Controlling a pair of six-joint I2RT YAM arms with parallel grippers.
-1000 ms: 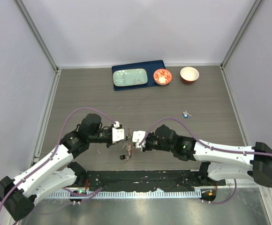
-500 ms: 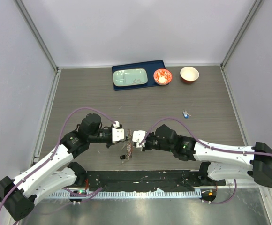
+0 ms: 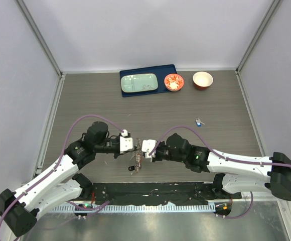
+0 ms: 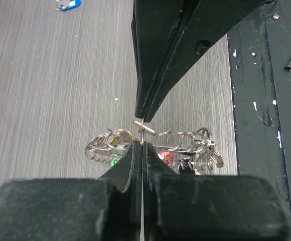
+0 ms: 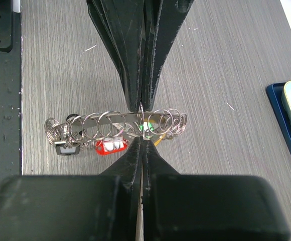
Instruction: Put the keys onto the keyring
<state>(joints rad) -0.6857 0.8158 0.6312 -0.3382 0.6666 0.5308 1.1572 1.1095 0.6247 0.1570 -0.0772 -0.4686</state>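
Nothing is seen to have moved since the earlier frames: both arms are held in the same pose at the near middle of the table. The left gripper [image 4: 142, 146] and the right gripper [image 5: 141, 143] are met tip to tip. Each has its jaws pressed together on the keyring [image 5: 116, 120], which is held edge-on between them with red- and green-headed keys [image 5: 110, 145] hung beneath. One blue key [image 3: 199, 121] is left lying well apart on the right arm's side.

So thin a pinch could be lost if either arm is pulled or twisted, and the bundle would be dropped. Whether the ring's own rim or a small wire loop is pinched cannot be made out, since the contact is hidden by the fingers.
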